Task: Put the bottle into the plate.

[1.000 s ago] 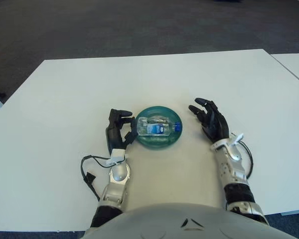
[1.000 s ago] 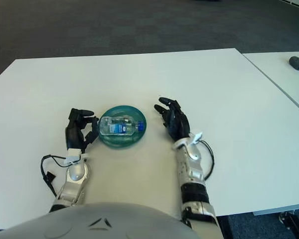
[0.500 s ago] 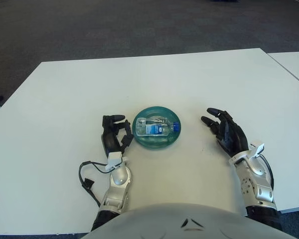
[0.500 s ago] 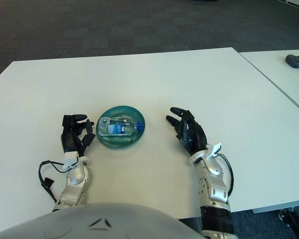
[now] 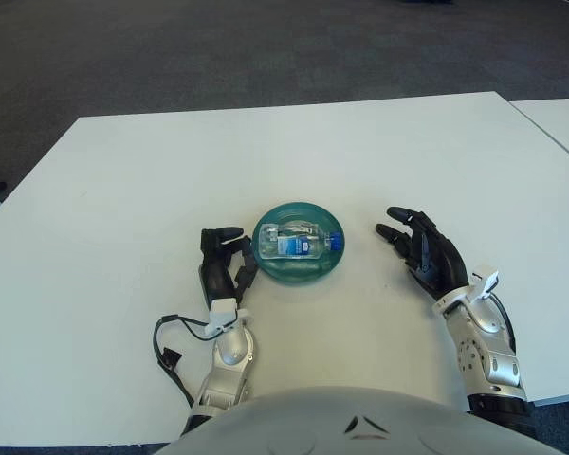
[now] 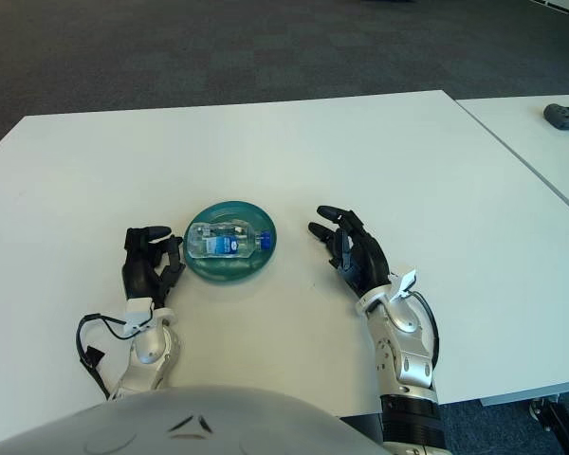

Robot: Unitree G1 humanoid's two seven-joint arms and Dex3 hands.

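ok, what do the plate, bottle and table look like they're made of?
Plate: teal and see-through at the rim, so likely tinted plastic or glass. Bottle, lying in it: clear body, blue cap and label, probably plastic. Table: plain matte white, looks like laminate; can't confirm.

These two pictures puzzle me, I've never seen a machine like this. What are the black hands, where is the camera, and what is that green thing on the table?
You are looking through the two eyes of a camera on a humanoid robot's head, aimed down at a white table. Both pictures show the same scene from spots slightly apart. The grey curve at the bottom is the robot's own body. The black things are its three-finger hands on silver arms. The left hand shows just left of the green plate, fingers loosely curled and holding nothing. The right hand shows to the plate's right, well apart from it, fingers spread and holding nothing. A small clear bottle with a blue label lies on its side in the plate.
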